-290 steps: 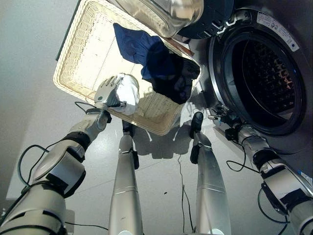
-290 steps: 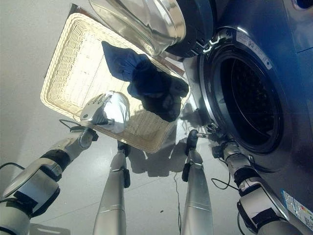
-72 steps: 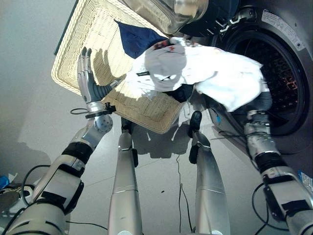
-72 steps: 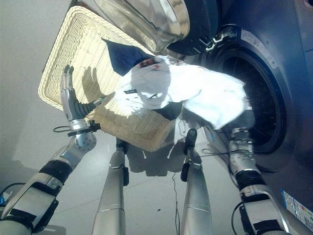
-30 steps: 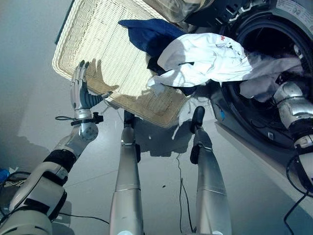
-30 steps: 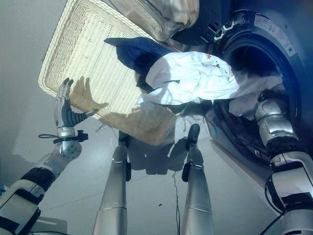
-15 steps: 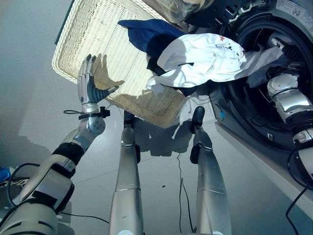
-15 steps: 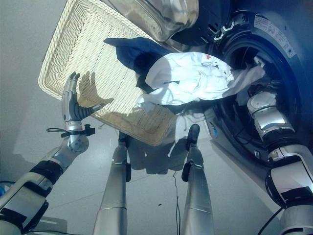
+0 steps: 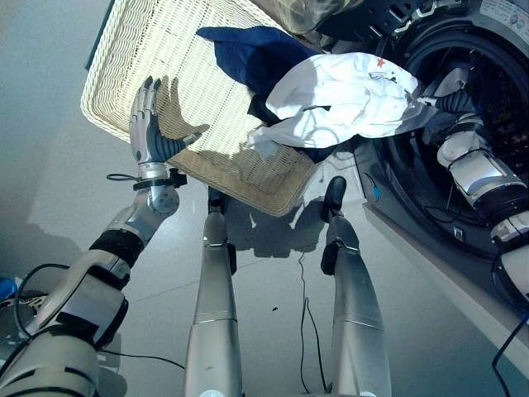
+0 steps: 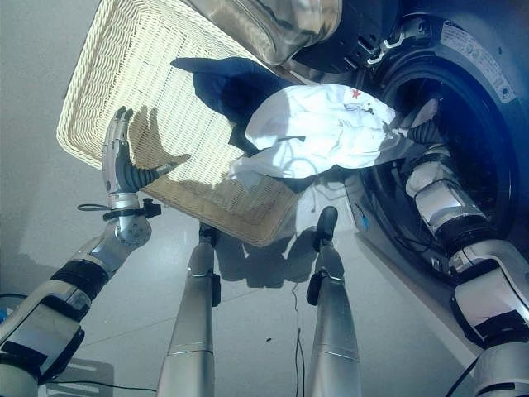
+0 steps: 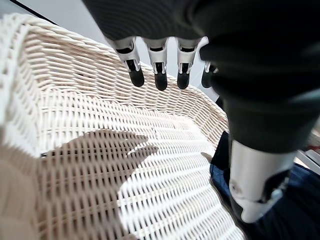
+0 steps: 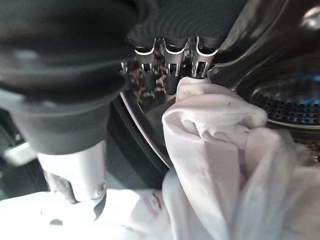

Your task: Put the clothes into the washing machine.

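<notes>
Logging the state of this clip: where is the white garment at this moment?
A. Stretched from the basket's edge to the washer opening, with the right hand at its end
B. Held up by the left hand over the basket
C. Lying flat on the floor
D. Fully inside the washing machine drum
A: the white garment spans from the wicker basket to the washer opening, where the right hand meets its end; the left hand hovers open over the basket.

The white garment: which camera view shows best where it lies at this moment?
The left eye view: the white garment stretches from the wicker basket to the washing machine opening. The right wrist view shows its end against the right hand fingers.
</notes>
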Available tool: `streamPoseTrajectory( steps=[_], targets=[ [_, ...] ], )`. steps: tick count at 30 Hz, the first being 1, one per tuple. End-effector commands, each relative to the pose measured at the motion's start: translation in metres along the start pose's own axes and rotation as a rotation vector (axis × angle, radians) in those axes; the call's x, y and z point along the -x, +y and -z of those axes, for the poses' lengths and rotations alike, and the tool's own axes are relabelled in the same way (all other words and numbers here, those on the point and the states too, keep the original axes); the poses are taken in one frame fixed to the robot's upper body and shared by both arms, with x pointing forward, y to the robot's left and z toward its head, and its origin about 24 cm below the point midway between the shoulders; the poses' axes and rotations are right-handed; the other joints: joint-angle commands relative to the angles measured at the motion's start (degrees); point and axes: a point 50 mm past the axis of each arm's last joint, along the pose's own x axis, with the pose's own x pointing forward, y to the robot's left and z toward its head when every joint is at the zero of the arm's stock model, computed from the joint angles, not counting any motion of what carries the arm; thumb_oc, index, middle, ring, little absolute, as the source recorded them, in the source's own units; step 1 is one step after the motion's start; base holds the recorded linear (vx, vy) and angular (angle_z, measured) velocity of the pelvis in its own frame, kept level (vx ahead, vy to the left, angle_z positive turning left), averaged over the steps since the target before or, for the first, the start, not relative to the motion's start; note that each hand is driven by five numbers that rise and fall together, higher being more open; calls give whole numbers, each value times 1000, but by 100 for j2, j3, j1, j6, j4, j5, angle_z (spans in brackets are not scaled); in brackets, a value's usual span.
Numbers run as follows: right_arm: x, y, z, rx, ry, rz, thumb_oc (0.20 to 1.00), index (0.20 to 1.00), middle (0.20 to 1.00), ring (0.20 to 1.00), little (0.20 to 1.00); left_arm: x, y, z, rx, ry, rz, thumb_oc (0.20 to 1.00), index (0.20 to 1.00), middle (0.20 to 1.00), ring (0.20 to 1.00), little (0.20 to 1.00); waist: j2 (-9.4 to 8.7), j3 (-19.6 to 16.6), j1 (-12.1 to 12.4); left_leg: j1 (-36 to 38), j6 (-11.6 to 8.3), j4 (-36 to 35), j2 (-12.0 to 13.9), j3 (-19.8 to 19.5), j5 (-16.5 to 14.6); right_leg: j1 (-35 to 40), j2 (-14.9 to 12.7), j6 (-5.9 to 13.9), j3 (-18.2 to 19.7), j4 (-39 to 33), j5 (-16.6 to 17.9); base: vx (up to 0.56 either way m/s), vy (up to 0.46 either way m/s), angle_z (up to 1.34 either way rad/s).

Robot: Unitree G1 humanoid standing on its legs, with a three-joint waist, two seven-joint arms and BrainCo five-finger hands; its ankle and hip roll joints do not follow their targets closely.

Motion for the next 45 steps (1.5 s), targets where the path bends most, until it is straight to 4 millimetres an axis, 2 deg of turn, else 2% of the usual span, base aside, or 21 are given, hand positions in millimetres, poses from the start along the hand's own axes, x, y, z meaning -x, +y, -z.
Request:
streamPoseTrajectory(
  steps=[1,9,16,18,21,22,30,38,45],
  targets=[
    [-3,-12,18,171,1,39,1000,1000,1000,1000,1000,-7,4,-5,20,-16,-52,1000,1000,1000,1000,1000,-177,-127,51,114,841,44,-726,621,-304,-16,544,74,-674,-196,401,0,0,0],
    [4,-3,24,301,-76,7,1000,1000,1000,1000,1000,-9,3,-7,27,-21,-61,1000,1000,1000,1000,1000,-156,-127,26,133,833,-56,-738,619,-254,-24,554,83,-666,-249,431,0,0,0],
    [7,1,25,311,-91,-16,1000,1000,1000,1000,1000,-9,3,-8,28,-22,-64,1000,1000,1000,1000,1000,-165,-127,20,130,836,-73,-740,611,-249,-29,558,83,-665,-259,435,0,0,0],
    [33,22,16,168,-227,-102,1000,1000,1000,1000,1000,-5,1,-7,23,-21,-79,1000,1000,1000,1000,1000,-212,-127,-76,133,816,-139,-728,643,-212,-46,581,91,-631,-291,457,0,0,0],
    [42,27,12,122,-272,-126,1000,1000,1000,1000,1000,-3,1,-7,21,-18,-84,1000,1000,1000,1000,1000,-224,-127,-108,150,808,-168,-726,653,-202,-38,588,97,-617,-303,460,0,0,0],
    [52,33,6,90,-327,-158,1000,1000,1000,1000,1000,0,0,-7,21,-16,-88,1000,1000,1000,1000,1000,-235,-127,-142,169,804,-180,-724,668,-200,-37,600,102,-594,-299,459,0,0,0],
    [87,56,-11,14,-508,-280,1000,1000,1000,1000,1000,7,-8,-8,27,-8,-95,1000,1000,1000,1000,1000,-212,-127,-202,191,773,-217,-735,681,-152,-47,597,100,-549,-298,454,-1,4,0],
    [95,62,-21,-29,-549,-271,1000,1000,1000,1000,1000,10,-15,-12,39,-7,-87,1000,1000,1000,1000,1000,-152,-127,-206,182,761,-190,-757,690,-127,-75,586,87,-516,-271,451,0,0,0],
    [80,51,-30,-49,-488,-69,1000,1000,1000,1000,1000,13,-23,-16,59,1,-83,1000,1000,1000,1000,1000,-45,-127,-188,146,749,-138,-775,722,-125,-118,580,85,-460,-228,431,6,21,1]
  ],
)
